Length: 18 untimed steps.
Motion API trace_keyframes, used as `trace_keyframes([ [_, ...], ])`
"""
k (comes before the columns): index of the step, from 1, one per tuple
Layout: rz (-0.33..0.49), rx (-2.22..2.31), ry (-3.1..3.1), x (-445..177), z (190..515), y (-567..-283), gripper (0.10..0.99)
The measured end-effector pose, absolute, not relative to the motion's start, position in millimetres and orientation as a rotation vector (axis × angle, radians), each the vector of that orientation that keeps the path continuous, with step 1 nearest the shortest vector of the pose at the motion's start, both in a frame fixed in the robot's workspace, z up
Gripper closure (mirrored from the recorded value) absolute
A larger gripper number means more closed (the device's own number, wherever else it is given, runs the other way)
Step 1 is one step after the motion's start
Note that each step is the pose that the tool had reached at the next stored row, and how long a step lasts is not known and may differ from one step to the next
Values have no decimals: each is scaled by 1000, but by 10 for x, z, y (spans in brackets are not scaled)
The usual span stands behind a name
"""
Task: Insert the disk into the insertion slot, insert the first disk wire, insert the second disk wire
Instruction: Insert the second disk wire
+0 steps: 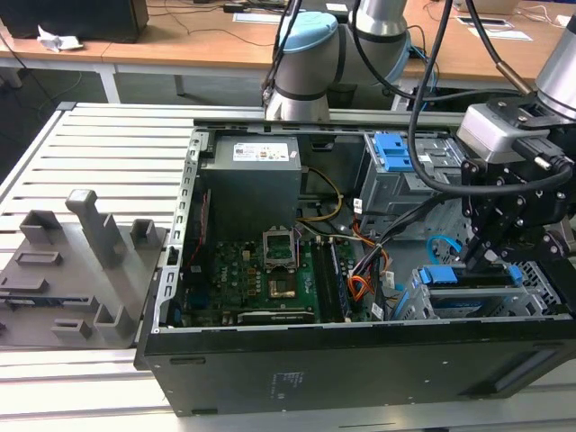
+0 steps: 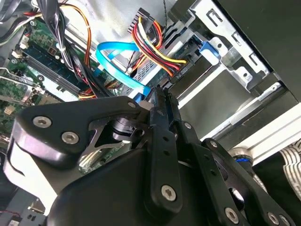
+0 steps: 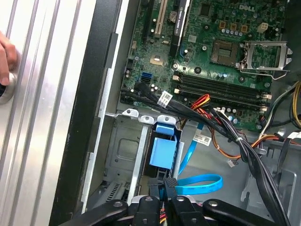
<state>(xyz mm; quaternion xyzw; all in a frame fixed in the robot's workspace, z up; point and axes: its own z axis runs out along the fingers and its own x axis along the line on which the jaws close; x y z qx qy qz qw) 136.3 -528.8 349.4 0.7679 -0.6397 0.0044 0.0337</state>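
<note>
My gripper (image 2: 160, 101) body hides second disk wire (image 2: 123, 70) plug; disk (image 3: 162, 150) mostly buried in insertion slot (image 3: 123, 150); fingertip contact unclear.

Disk (image 3: 163, 151): blue carrier frame, seated flat inside the insertion slot (image 3: 123, 150), the low grey metal cage at the case's front corner; in the exterior view the slot (image 1: 430, 304) sits against the near wall. Second disk wire (image 2: 117, 66): glossy light-blue flat cable, looped beside the slot, its end at the disk's rear edge.
</note>
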Motion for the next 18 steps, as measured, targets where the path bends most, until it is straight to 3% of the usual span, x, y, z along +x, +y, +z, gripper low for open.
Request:
trace_keyframes([
  [18, -4, 1996, -2338, 1367, 3476, -5287, 922],
])
